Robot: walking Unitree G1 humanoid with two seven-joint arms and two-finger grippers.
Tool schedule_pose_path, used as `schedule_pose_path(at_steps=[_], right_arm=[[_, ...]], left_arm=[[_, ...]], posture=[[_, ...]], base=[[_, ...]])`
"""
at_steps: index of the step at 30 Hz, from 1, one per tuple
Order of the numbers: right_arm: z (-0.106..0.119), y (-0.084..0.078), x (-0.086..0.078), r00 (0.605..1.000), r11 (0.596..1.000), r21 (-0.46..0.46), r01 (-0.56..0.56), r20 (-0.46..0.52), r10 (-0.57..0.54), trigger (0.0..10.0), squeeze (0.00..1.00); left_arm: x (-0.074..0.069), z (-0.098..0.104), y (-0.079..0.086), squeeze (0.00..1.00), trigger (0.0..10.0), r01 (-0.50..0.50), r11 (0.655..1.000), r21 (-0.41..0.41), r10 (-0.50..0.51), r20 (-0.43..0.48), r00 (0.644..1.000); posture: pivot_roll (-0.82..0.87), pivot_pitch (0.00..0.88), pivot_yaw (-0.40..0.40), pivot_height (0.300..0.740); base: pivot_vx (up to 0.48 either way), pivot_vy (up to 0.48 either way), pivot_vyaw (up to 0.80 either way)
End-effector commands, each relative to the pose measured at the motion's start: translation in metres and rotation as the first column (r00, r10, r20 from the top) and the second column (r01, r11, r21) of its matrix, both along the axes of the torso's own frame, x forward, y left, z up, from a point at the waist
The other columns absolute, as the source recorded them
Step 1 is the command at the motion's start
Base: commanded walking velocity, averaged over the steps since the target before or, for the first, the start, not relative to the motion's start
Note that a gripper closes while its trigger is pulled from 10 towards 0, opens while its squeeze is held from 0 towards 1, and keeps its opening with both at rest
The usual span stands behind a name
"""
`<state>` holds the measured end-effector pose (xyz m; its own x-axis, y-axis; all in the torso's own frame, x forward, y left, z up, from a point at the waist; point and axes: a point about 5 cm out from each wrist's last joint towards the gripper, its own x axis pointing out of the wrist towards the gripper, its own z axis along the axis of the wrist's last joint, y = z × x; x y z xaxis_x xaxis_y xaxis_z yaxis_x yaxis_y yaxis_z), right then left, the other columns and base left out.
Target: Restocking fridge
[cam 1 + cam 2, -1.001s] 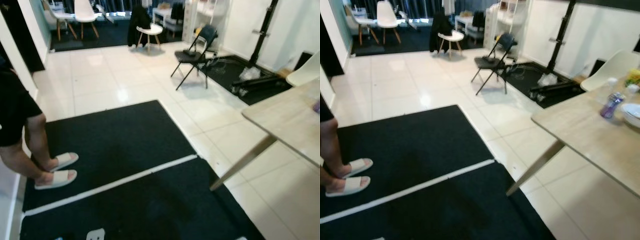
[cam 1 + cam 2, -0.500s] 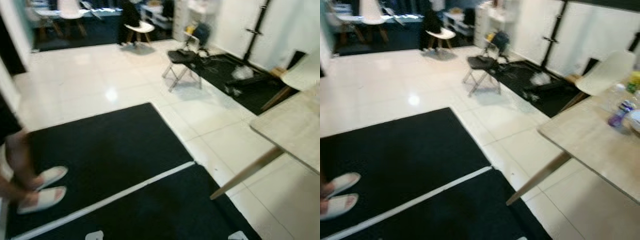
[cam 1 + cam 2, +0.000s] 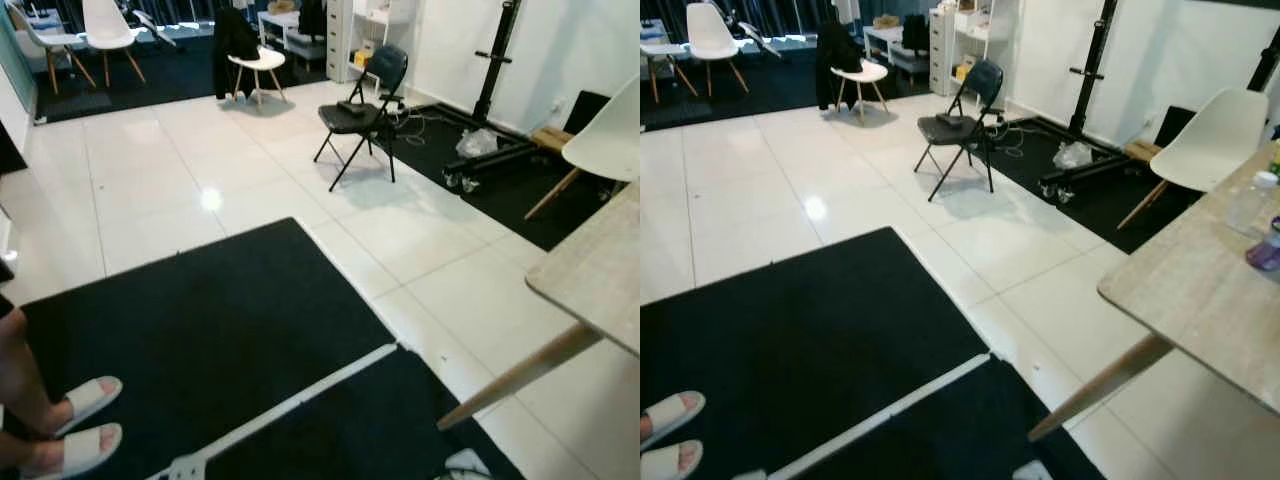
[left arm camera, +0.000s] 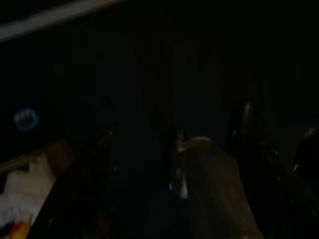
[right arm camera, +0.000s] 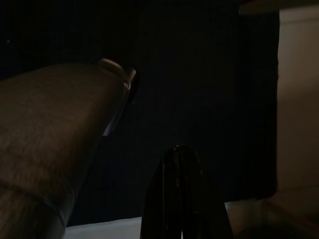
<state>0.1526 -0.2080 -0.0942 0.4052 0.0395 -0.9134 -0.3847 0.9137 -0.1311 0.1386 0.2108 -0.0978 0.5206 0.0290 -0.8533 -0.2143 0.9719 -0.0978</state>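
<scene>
The robot faces a white tiled floor (image 3: 150,190) with a black mat (image 3: 200,340). A pale wooden worktop (image 3: 1200,290) on its right carries a clear plastic bottle (image 3: 1247,203) and a purple bottle (image 3: 1266,250). A person's feet in white slippers (image 3: 75,430) stand at left. Both arms hang in shadow: the right claw (image 5: 182,199) has its fingers together on nothing; the left claw's opening cannot be told.

The head camera has swung, so the whole scene sits differently: the person's sandalled feet (image 3: 75,430) now lie at the lower left corner instead of mid-left, with less of the legs showing. The wooden table (image 3: 1200,290) has slid toward the right edge, and the white chair (image 3: 1212,140) behind it shows more fully. The blur of half a second ago has cleared, leaving the folding chair (image 3: 362,110) sharp.
</scene>
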Motion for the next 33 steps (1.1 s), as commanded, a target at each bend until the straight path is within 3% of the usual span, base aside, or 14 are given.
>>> schedule_pose_path(at_steps=[1, 8, 16, 33], right_arm=[[0.0008, 0.0025, 0.0032, 1.000, 1.000, 0.002, -0.010, 0.007, 0.010, 10.0, 0.00], [0.0010, 0.0027, 0.0039, 0.999, 0.999, -0.010, -0.039, -0.005, 0.039, 10.0, 0.00], [0.0014, 0.0030, 0.0048, 1.000, 1.000, 0.007, -0.016, 0.001, 0.016, 10.0, 0.00], [0.0031, 0.0028, 0.0087, 0.999, 1.000, 0.000, -0.028, 0.019, 0.028, 10.0, 0.00]], left_arm=[[-0.0085, -0.0027, 0.0019, 0.00, 10.0, -0.011, 1.000, 0.003, 0.011, -0.025, 1.000], [-0.0085, -0.0028, 0.0014, 0.00, 10.0, -0.012, 1.000, 0.001, 0.012, -0.026, 1.000], [-0.0093, -0.0032, 0.0009, 0.00, 10.0, -0.012, 1.000, 0.000, 0.012, -0.028, 1.000], [-0.0052, -0.0017, 0.0014, 0.00, 10.0, -0.029, 1.000, -0.005, 0.029, -0.013, 0.999]], posture=[[-0.03, 0.000, 0.004, 0.740], [-0.03, 0.000, 0.003, 0.740], [-0.04, 0.000, 0.009, 0.740], [-0.05, 0.000, 0.023, 0.740]], base=[[0.330, 0.000, 0.00], [0.331, 0.000, 0.00], [0.333, 0.000, -0.76], [0.332, 0.000, 0.00]])
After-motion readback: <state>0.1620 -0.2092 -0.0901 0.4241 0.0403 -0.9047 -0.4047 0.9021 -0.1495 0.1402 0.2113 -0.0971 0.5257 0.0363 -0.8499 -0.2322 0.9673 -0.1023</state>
